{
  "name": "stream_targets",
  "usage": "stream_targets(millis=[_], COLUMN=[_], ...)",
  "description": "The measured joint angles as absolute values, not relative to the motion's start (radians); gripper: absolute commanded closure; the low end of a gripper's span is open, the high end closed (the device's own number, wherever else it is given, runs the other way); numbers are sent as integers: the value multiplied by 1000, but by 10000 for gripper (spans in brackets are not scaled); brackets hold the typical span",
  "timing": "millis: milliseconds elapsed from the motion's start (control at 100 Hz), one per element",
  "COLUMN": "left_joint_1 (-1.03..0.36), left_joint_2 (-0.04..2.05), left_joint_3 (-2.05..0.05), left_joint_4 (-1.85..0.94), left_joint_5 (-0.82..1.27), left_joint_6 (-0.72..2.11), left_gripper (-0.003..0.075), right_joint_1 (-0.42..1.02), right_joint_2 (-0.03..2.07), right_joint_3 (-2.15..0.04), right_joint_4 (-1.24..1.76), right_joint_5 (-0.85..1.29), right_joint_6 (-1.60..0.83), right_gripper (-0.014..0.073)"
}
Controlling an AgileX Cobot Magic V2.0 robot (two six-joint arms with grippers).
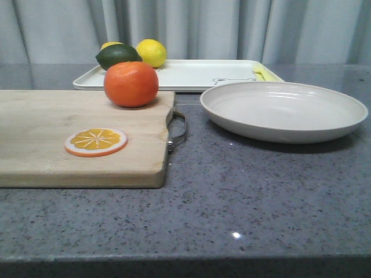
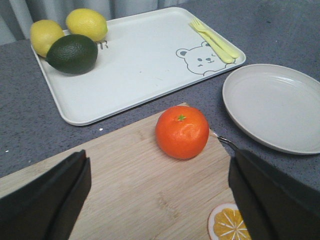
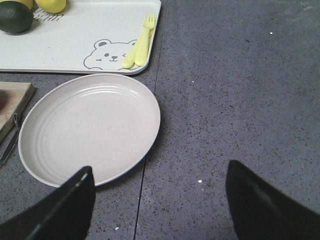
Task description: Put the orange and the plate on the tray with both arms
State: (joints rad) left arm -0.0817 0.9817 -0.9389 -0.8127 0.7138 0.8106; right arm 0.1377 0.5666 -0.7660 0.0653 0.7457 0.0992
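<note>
Orange, whole round bright fruit (image 2: pixel 182 132), lies ahead of left gripper (image 2: pixel 160 200), jaws spread; beige round plate (image 3: pixel 90 127) ahead-left of right gripper (image 3: pixel 160 205), jaws spread.

On my left lies a wooden board (image 1: pixel 81 136) with an orange slice (image 1: pixel 95 142) on it. Far off sit two lemons (image 2: pixel 86 24) and a lime (image 2: pixel 72 53); a yellow fork (image 3: pixel 144 38) lies far right.

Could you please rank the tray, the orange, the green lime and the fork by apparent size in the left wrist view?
1. tray
2. orange
3. green lime
4. fork
</note>
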Motion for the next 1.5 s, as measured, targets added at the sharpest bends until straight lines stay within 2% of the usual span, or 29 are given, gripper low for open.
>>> stream_targets(millis=[370,530,820,1499], left_joint_1=[-336,-397,-409,-409], left_joint_2=[1262,1368,1512,1648], left_joint_3=[-1001,-1034,-1107,-1130], left_joint_4=[-865,-865,-874,-897], left_joint_5=[519,466,435,400], left_joint_6=[892,894,896,898], left_gripper=[183,183,183,193], right_joint_1=[138,138,138,138], right_joint_2=[567,567,567,567], right_joint_3=[-766,-766,-766,-766], right_joint_4=[65,65,65,65], right_joint_5=[746,746,746,746], right_joint_6=[99,99,99,99], right_gripper=[43,43,43,43])
